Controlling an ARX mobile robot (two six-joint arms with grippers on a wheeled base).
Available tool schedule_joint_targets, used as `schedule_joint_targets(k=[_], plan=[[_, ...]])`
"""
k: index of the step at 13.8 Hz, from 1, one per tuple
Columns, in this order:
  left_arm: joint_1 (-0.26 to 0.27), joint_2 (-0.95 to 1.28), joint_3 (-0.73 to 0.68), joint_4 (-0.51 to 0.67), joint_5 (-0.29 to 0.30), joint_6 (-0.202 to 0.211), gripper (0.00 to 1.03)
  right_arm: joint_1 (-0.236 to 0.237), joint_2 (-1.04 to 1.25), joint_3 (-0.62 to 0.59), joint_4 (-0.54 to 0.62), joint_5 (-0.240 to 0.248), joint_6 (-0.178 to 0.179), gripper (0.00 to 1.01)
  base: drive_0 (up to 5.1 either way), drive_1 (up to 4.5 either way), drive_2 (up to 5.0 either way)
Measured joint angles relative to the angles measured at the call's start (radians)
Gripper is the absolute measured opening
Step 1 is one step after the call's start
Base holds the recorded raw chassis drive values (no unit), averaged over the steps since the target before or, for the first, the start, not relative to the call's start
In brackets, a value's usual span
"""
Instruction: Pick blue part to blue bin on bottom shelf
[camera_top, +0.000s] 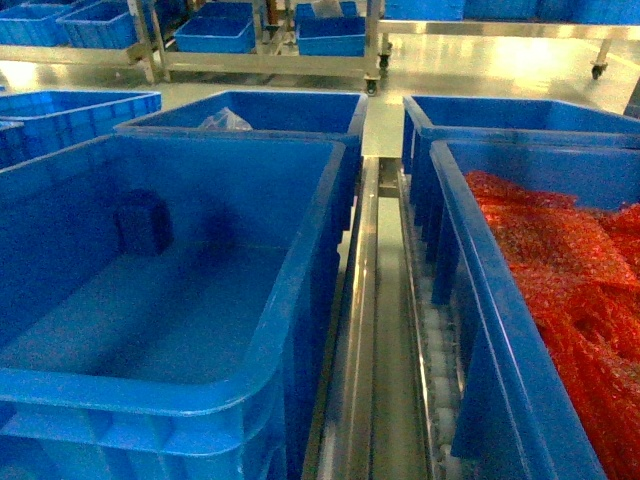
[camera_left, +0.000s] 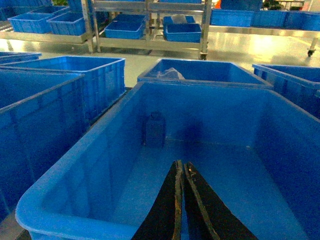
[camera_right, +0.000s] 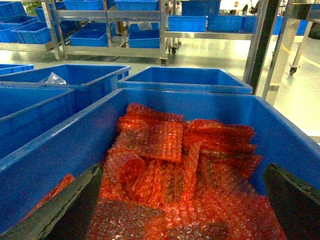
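Left gripper (camera_left: 181, 172) clenched, empty, over the blue bin (camera_left: 70, 190). Right gripper (camera_right: 180, 200) released above red bubble wrap (camera_right: 175, 170).

Blue bin (camera_top: 300, 290) is smooth moulded plastic with a slight sheen, ribbed on its outer walls. Centre divider rail (camera_top: 375, 330) of the bottom shelf is brushed stainless steel, reflective; rollers (camera_top: 437, 350) look white plastic. Neighbouring crate (camera_right: 280, 135) holds red bubble wrap (camera_right: 185, 170), glossy and bumpy; floor (camera_right: 210, 52) polished, shiny.
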Motion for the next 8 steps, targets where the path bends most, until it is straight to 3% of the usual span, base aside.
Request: schedule_joint_targets(k=[4, 8], plan=[[0.0, -0.159, 0.0, -0.145, 0.003, 0.0, 0.02, 0.0, 0.0, 0.0, 0.0, 0.0, 0.0, 0.98, 0.0, 0.0, 0.0], [0.0, -0.412, 0.002, -0.42, 0.002, 0.0, 0.02, 0.0, 0.0, 0.0, 0.0, 0.0, 0.0, 0.98, 0.0, 0.0, 0.0]])
